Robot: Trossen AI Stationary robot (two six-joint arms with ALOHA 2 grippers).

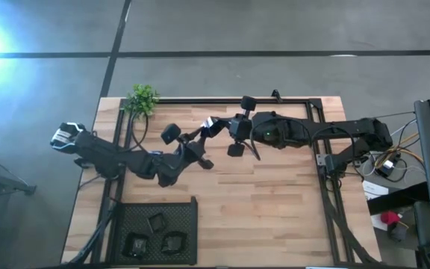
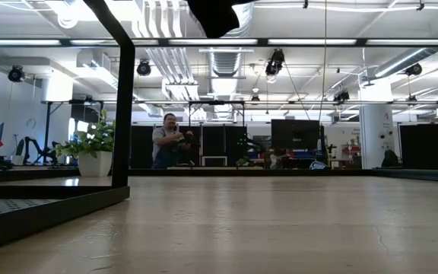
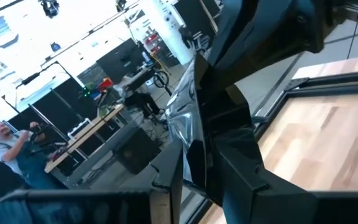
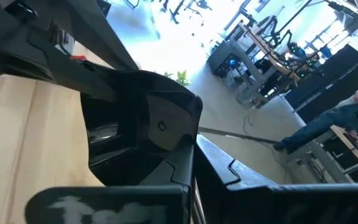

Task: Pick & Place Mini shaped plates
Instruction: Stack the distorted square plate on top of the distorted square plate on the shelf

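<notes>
Right wrist view: a glossy black plate (image 4: 143,127) hangs in mid-air just ahead of the right pincer (image 1: 222,127), whose fingers are pressed together. The left pincer (image 1: 202,142) meets it from the other side, but I cannot tell its spread or which one bears the plate. It looks stiff, light, slick and likely brittle, so grip squarely across the thin rim. More plates (image 1: 155,223) sit in the tray (image 1: 125,217), well below the left pincer in the high view.

Bright overhead lighting; glare top-left (wrist views blurred).
</notes>
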